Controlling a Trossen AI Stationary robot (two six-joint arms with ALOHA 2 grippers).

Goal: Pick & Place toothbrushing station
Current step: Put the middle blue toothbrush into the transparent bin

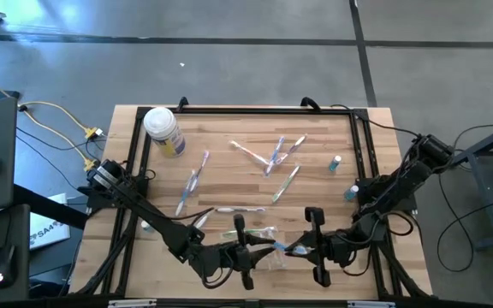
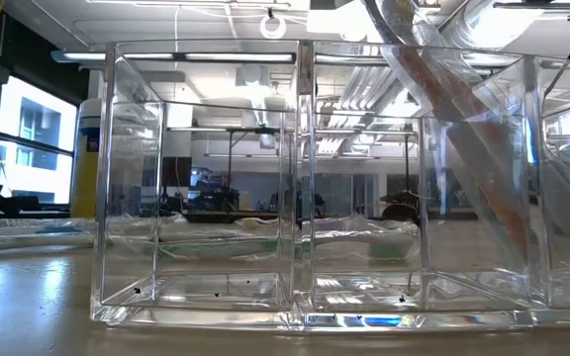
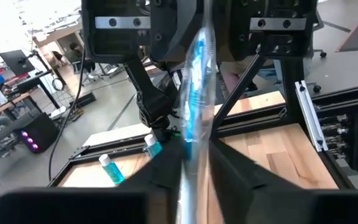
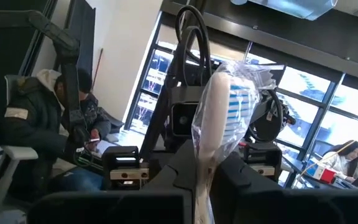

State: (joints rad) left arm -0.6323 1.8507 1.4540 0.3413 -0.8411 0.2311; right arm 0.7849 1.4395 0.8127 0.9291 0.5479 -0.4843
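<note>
A toothbrush in a clear wrapper with blue on it (image 1: 282,248) hangs between my two grippers above the table's near edge. My left gripper (image 1: 262,251) comes from the left and is opening to let go of it. My right gripper (image 1: 299,250) comes from the right and is shut on it. The clear holder (image 1: 266,233) stands just beside them. The low view shows its see-through compartments (image 2: 305,198), with a wrapped pinkish toothbrush (image 2: 483,158) leaning in the right one. Several loose toothbrushes (image 1: 274,156) lie flat on the table's middle. My left gripper is letting go of the wrapped toothbrush's handle (image 3: 187,160) between its two fingers, coming level from the table's left. The brush runs on along the fingers toward my right gripper (image 3: 197,25) and is clear of the table. My right gripper pinches the toothbrush just below its head (image 4: 205,155) between its two fingers, coming from the table's right. The white and blue bristled head (image 4: 229,93), in its clear wrapper, sticks out past the fingertips. The brush is clear of the table.
A white-lidded jar with a yellow label (image 1: 163,128) stands at the far left of the table. Two small blue bottles (image 1: 336,162) (image 1: 351,192) stand near the right edge. A black frame (image 1: 246,109) borders the table. People sit in the room beyond (image 4: 48,118).
</note>
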